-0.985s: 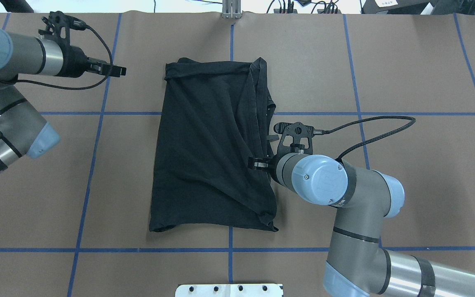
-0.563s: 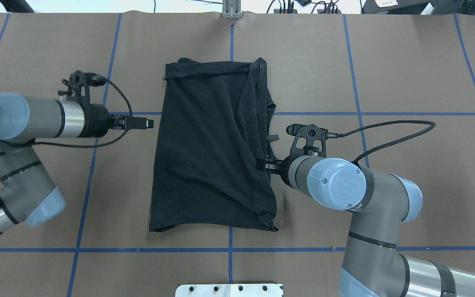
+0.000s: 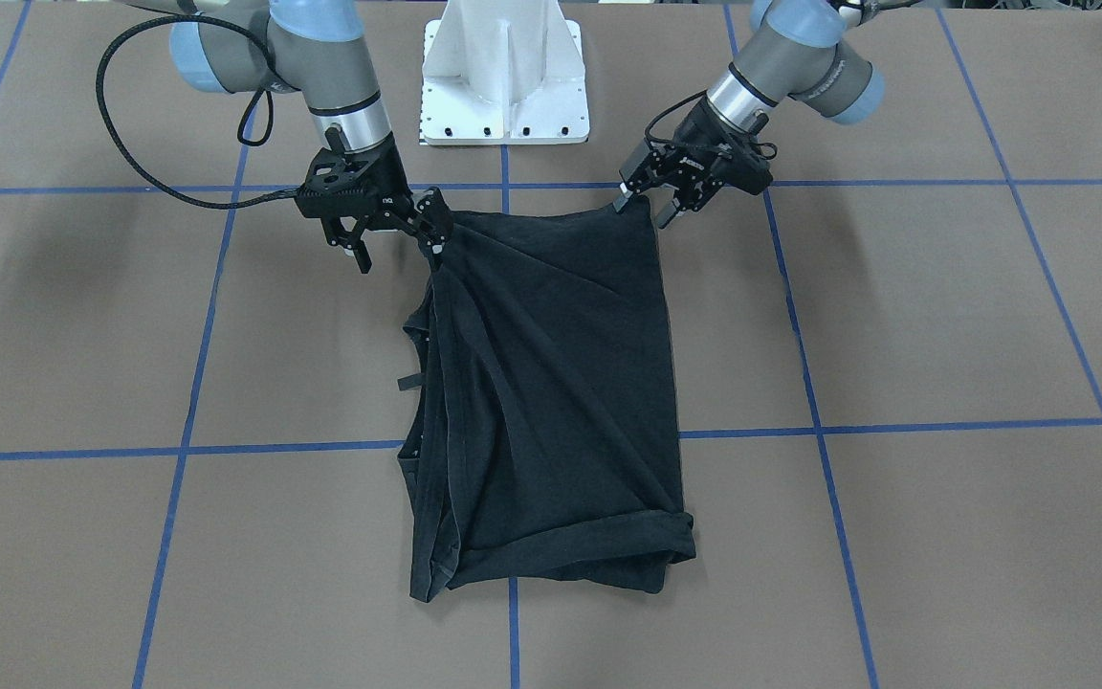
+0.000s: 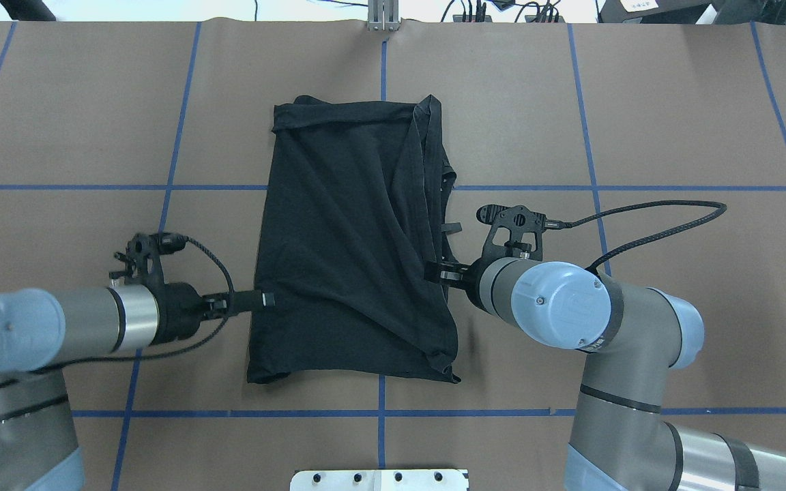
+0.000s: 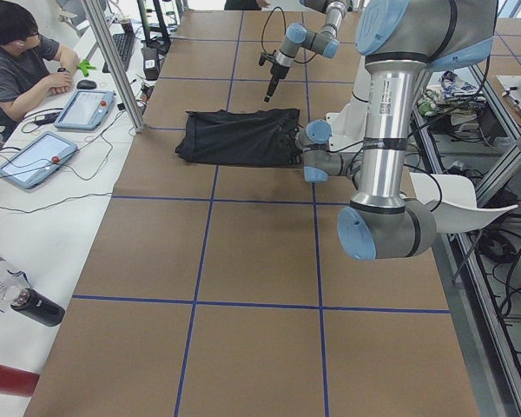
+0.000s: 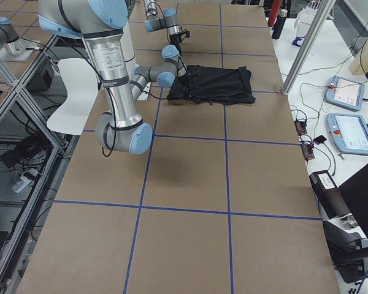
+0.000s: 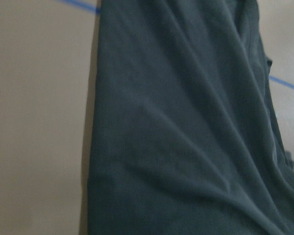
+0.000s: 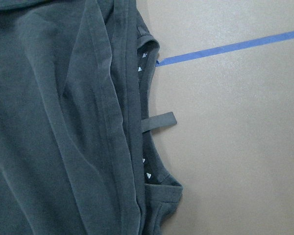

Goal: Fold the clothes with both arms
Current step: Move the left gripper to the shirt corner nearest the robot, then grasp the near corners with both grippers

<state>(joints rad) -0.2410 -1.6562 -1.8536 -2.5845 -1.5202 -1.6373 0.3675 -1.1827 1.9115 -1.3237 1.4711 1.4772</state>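
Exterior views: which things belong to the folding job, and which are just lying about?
Job in hand:
black T-shirt
left tool
right tool

Lying about, on the side bench:
tablets
black bottle

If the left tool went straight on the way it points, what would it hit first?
The black shirt. The left tool points at its edge nearest that arm, and its wrist camera shows mostly cloth. It seems raised, so the exact contact spot is unclear.
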